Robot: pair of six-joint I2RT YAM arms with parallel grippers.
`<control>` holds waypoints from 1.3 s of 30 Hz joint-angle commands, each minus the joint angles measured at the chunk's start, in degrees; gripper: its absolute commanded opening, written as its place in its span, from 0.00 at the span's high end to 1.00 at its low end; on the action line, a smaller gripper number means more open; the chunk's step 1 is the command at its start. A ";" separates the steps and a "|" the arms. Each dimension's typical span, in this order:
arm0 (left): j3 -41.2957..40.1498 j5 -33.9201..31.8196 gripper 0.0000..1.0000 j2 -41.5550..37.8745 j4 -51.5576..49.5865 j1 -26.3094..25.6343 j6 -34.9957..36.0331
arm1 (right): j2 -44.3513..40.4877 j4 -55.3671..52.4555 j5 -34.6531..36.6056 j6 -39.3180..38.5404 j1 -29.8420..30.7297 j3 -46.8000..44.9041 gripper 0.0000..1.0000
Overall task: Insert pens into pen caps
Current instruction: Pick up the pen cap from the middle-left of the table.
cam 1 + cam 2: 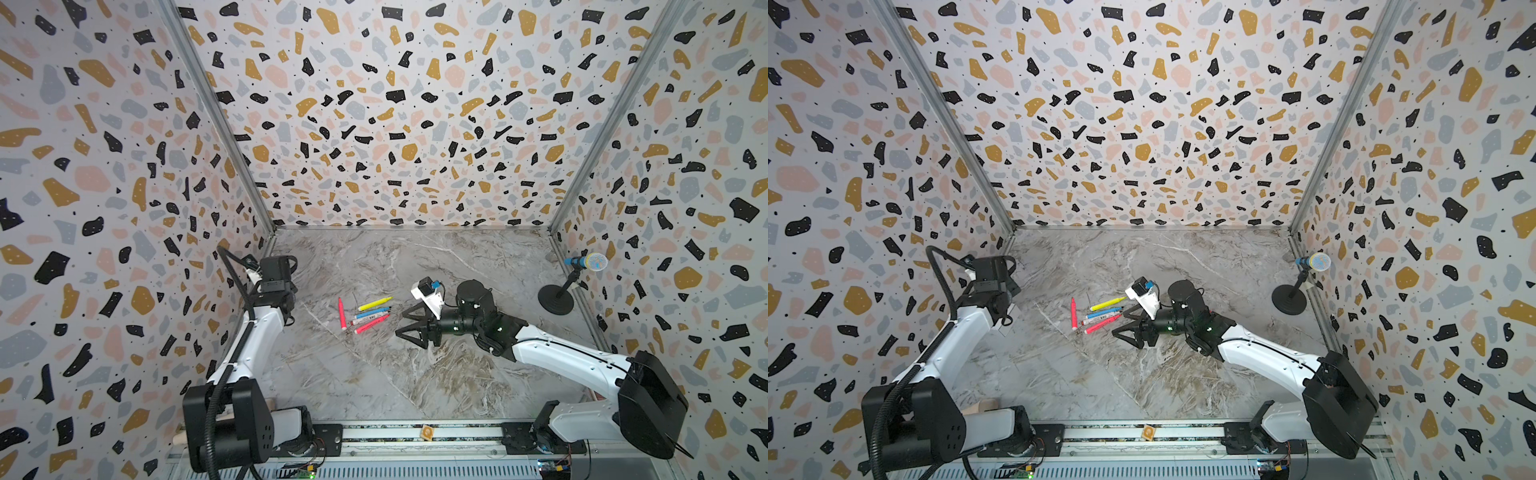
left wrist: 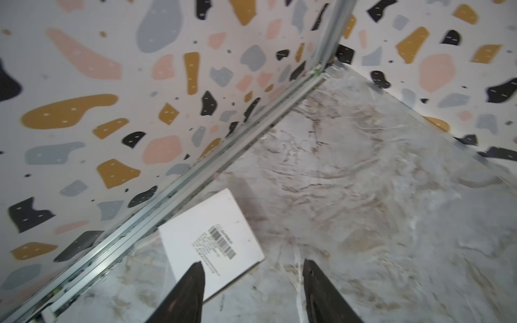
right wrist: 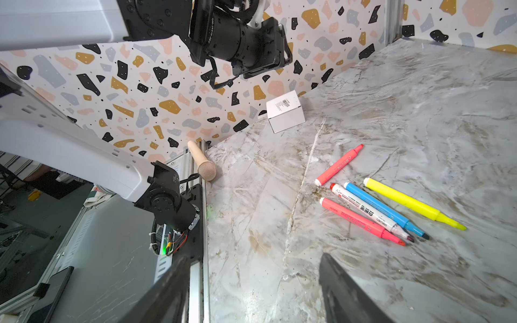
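Note:
Five pens lie mid-table in both top views. A pink pen (image 1: 342, 313) (image 3: 339, 165) lies apart to the left of the others. Side by side lie a yellow pen (image 1: 375, 303) (image 3: 414, 204), a blue pen (image 1: 374, 311) (image 3: 386, 209), a white pen (image 1: 368, 319) (image 3: 369, 212) and a second pink pen (image 1: 372, 324) (image 3: 361, 221). No loose pen caps show. My right gripper (image 1: 401, 324) (image 1: 1119, 325) (image 3: 254, 258) stands open and empty, just right of the pens. In the left wrist view my left gripper (image 2: 253, 264) is open and empty by the left wall.
A white barcoded box (image 2: 212, 240) (image 3: 285, 114) sits against the left wall, under the left gripper. A blue microphone on a black stand (image 1: 582, 270) is at the right wall. A beige microphone (image 3: 202, 165) lies by the front rail (image 1: 415, 436).

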 commanded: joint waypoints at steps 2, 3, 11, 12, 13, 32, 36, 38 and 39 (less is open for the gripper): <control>1.20 0.72 0.43 1.84 -2.14 8.63 -1.88 | -1.23 -0.21 -2.22 0.97 -0.18 -0.94 0.27; 0.66 1.13 0.43 1.81 -1.76 11.00 -2.17 | -1.25 -0.16 -2.34 0.99 -0.18 -1.29 0.27; -2.23 5.50 0.44 5.83 1.52 23.05 -2.92 | 1.20 1.61 -4.87 1.82 -0.18 -3.20 0.28; -2.24 5.75 0.45 6.88 1.80 23.33 -2.87 | 1.61 2.01 -5.12 2.11 -0.13 -3.47 0.28; -2.11 6.36 0.46 8.16 2.14 23.61 -2.74 | 1.91 2.31 -5.49 2.38 -0.13 -3.71 0.29; -0.84 11.45 0.55 18.82 2.76 26.95 -5.44 | 2.76 5.19 -5.88 3.54 1.05 -7.52 0.42; -0.41 13.12 0.55 20.97 3.07 27.08 -5.53 | 2.61 5.28 -5.80 3.44 1.05 -8.13 0.42; -0.14 13.52 0.55 21.64 3.20 27.04 -5.58 | 2.41 5.58 -5.80 3.49 1.01 -8.63 0.42; -0.14 13.64 0.56 21.77 3.15 27.08 -5.45 | 2.33 5.71 -5.78 3.52 1.01 -8.76 0.42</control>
